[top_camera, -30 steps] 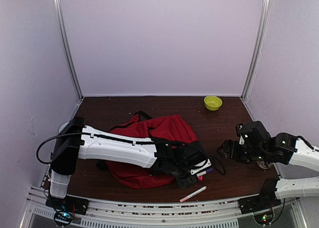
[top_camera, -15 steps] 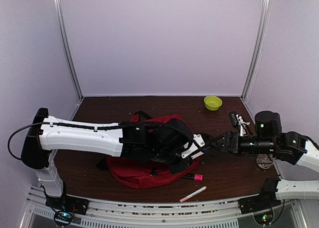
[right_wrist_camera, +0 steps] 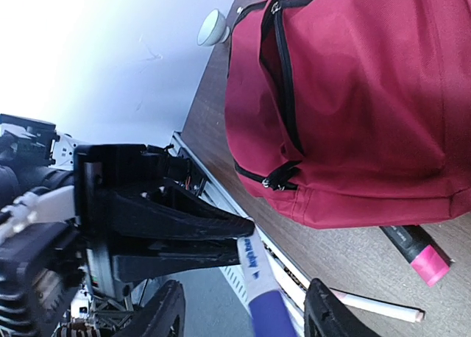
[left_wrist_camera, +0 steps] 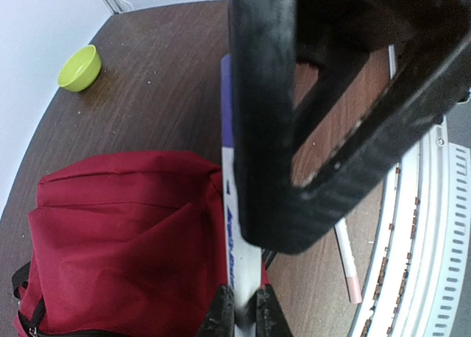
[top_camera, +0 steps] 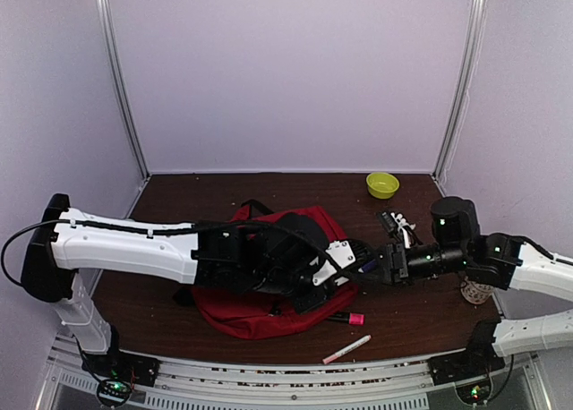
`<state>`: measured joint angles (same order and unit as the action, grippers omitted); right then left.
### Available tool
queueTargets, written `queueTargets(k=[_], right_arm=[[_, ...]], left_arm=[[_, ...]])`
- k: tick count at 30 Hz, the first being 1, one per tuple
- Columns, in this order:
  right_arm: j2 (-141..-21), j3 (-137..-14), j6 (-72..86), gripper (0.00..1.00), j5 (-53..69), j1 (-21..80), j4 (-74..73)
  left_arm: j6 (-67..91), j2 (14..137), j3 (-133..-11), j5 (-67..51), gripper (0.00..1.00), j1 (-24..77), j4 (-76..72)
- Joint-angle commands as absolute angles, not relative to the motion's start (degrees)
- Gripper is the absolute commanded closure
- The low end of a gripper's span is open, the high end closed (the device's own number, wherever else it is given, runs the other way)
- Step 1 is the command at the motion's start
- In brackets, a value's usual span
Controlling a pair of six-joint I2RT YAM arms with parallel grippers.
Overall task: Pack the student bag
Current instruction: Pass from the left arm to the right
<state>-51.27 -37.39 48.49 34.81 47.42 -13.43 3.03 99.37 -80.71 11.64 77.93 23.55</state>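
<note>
The student bag is a dark-red backpack lying flat on the brown table, under my left arm. It also shows in the left wrist view and the right wrist view. My left gripper is shut on a white marker with a purple cap, held in the air off the bag's right edge. The marker's white barrel sits between the left fingers. My right gripper faces it, jaws wide open on either side of the marker's purple end, not touching it.
A black marker with a pink cap and a white pen with a pink tip lie on the table in front of the bag. A green bowl stands at the back right. A metal rail runs along the near edge.
My left arm has lifted the marker from the table in front of the bag and swung it up and back. My right gripper has reached left until its open jaws flank the purple end.
</note>
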Motion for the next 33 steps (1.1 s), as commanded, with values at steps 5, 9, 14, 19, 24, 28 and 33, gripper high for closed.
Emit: queueTargets(k=[5, 9, 14, 19, 24, 28, 33], right_arm=[[-54.7, -37.1, 48.8, 0.60, 39.4, 47.3, -9.9], [-55.7, -37.0, 48.5, 0.72, 39.5, 47.2, -10.3], [-56.2, -36.7, 48.4, 0.89, 40.0, 47.2, -10.3], [-56.1, -36.6, 48.4, 0.97, 40.4, 47.2, -10.5], [-55.9, -36.4, 48.2, 1.00, 40.3, 47.2, -10.6], [-55.6, -36.4, 48.1, 1.00, 40.3, 47.2, -10.5], [-55.1, -36.4, 48.1, 1.00, 40.2, 47.2, -9.9]], left_arm=[[1.4, 96.2, -78.2, 10.1, 1.00, 77.6, 17.9], [1.4, 95.7, -77.4, 10.0, 1.00, 77.6, 17.2], [1.2, 95.6, -77.3, 10.2, 1.00, 77.6, 17.1], [1.0, 95.4, -77.2, 10.3, 1.00, 77.6, 17.0], [1.1, 95.2, -77.3, 10.7, 0.96, 77.6, 17.1], [1.2, 94.7, -77.0, 10.9, 0.76, 77.6, 17.0], [1.2, 93.1, -75.9, 11.3, 0.52, 77.6, 16.3]])
